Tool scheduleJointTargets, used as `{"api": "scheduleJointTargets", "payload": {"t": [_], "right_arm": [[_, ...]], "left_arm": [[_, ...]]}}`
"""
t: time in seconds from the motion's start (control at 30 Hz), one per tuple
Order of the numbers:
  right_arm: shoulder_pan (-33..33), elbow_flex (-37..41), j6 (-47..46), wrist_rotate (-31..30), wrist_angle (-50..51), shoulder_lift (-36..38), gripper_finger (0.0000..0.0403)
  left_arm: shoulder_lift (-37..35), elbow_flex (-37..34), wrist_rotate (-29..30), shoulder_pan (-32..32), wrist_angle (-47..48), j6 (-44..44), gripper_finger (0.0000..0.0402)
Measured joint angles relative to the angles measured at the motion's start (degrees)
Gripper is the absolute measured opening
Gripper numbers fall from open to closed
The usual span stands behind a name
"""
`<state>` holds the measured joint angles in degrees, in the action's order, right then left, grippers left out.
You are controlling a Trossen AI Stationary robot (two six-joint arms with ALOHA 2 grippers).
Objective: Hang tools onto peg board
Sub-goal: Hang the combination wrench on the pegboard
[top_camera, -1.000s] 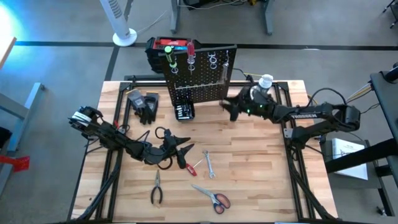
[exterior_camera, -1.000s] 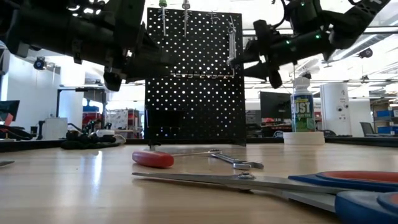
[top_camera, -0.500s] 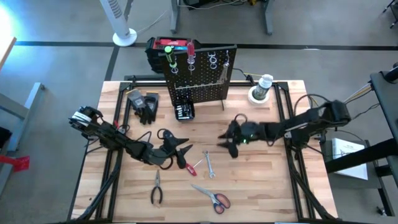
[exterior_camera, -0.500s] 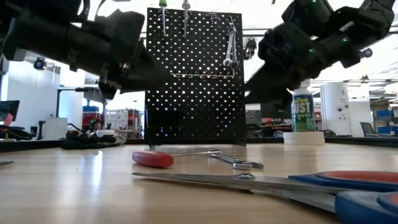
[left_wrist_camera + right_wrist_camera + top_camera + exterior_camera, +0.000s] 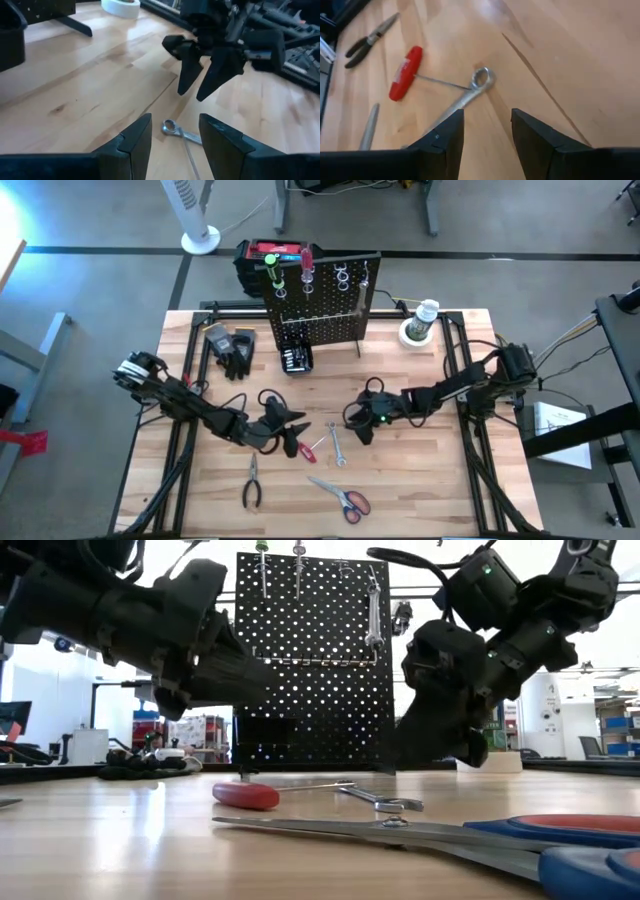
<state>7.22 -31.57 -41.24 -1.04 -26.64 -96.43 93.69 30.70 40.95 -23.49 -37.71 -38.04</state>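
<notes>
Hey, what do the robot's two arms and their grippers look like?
Both arms are dark, jointed and trailing black cables. The left gripper and right gripper each end in two tapered, wedge-shaped black fingers. A small green light glows on the right arm's wrist.

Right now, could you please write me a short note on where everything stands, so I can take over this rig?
Right hand: open, empty, low over the table beside the loose wrench.
Left hand: open, empty, near the small red tool.
Done: two screwdrivers and one wrench hang on the peg board.
Left on the table: the loose wrench, the small red tool, pliers, scissors.
</notes>
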Motion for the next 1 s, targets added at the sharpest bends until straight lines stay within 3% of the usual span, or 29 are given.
{"api": "scheduleJointTargets", "payload": {"t": [0.2,0.47,0.6,0.8,1.0], "right_arm": [[-0.08,-0.23,0.76,-0.52,0.67,0.71,0.0131],[-0.14,-0.74,2.79,-0.59,1.35,0.58,0.0106],[-0.42,-0.71,2.94,-0.6,2.46,0.56,0.0096],[-0.63,-0.68,4.52,-2.55,1.84,0.53,0.0087],[-0.75,-1.0,5.69,-3.8,1.83,0.53,0.0093]], "left_arm": [[6.44,5.49,-4.4,0.0,0.18,0.99,0.0155],[17.91,19.02,-10.21,-0.35,0.19,14.41,0.0155],[20.8,22.89,-17.13,0.07,1.59,17.47,0.0155],[22.2,23.98,-31.82,0.37,2.46,19.08,0.0155],[22.2,23.93,-34.46,0.78,3.69,18.39,0.0155]]}}
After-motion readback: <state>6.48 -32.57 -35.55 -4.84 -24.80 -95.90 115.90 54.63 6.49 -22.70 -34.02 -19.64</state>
